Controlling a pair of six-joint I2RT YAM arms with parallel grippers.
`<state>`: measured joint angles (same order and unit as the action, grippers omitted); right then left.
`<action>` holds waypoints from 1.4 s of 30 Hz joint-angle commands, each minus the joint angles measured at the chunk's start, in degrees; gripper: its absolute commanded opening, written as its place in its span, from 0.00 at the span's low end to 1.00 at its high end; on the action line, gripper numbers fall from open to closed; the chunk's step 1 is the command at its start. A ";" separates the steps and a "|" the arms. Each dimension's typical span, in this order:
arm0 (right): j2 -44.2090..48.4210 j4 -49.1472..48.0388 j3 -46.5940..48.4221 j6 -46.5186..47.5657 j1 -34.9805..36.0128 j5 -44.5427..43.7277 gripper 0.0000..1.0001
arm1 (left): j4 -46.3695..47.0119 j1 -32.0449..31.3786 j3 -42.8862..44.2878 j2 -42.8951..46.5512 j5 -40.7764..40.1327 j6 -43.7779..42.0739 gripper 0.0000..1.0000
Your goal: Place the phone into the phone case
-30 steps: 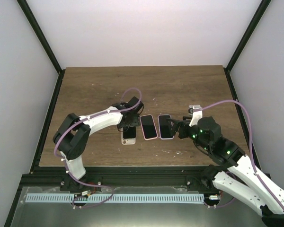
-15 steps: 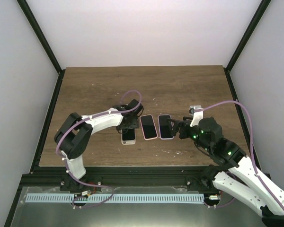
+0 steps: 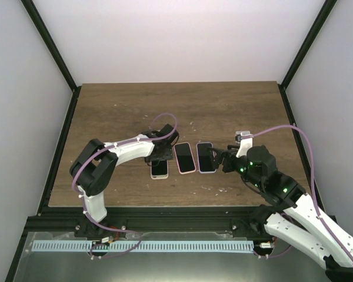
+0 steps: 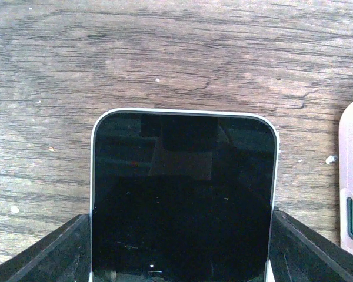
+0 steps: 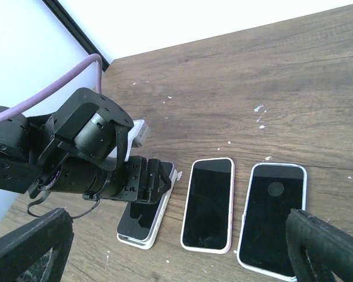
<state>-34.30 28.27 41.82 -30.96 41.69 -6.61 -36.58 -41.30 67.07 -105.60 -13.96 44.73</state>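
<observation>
Markings: the only one I can make out is a faint ring on the dark face of the lilac-rimmed slab (image 5: 272, 218). Any lettering is too small to read.

Count: three flat slabs in a row on the wooden table (image 3: 135, 106), screens up and long sides parallel. Two arms, two grippers, and one lilac cable (image 3: 165, 115) looping over the left arm, with a matching one on the right. Scattered white specks on the wood.

Row, left to right:
- phone (image 4: 182, 200), black glass with a thin pale rim
- pink-rimmed slab (image 5: 207, 202), just beside it, not touching
- lilac-rimmed slab, next along

I cannot tell whether the last two are handsets or empty shells.

Under the phone a thicker white edge shows at its near end. It reads as the phone case (image 5: 135, 241). Whether the phone is fully seated in it, I cannot tell.

Left gripper (image 3: 159, 154): down over the far end of the phone, clamped on it. In the wrist view, its fingers (image 4: 53, 252) press against both long sides.

Right gripper (image 3: 219, 160): jaws spread wide, holding nothing. It is high, over the right edge of the lilac-rimmed slab, with only the pink-rimmed slab fully between it and the left gripper.
</observation>
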 commanded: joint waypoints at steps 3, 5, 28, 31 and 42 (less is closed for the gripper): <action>0.20 -0.20 -0.33 -0.67 -0.38 0.01 1.00 | -0.53 -0.09 0.21 0.14 -1.68 -0.20 0.68; 0.12 -0.25 -0.47 -0.67 -0.31 0.18 1.00 | -0.26 -0.22 0.06 0.42 -1.60 -0.25 0.68; -1.01 -0.71 -0.43 -2.22 -0.38 1.02 1.00 | -0.94 -1.49 -1.96 4.66 -1.38 0.46 0.96; -1.23 -1.66 -1.03 -2.92 -0.38 2.20 1.00 | -0.18 -1.45 -2.85 6.90 -1.12 0.27 0.93; -12.77 -10.50 -2.64 -8.71 -0.38 12.95 0.95 | 7.72 3.23 -10.45 16.16 8.53 -2.46 0.74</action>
<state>-42.76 22.94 39.57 -36.86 41.69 0.80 -32.99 -41.23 60.03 -92.27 -10.13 43.83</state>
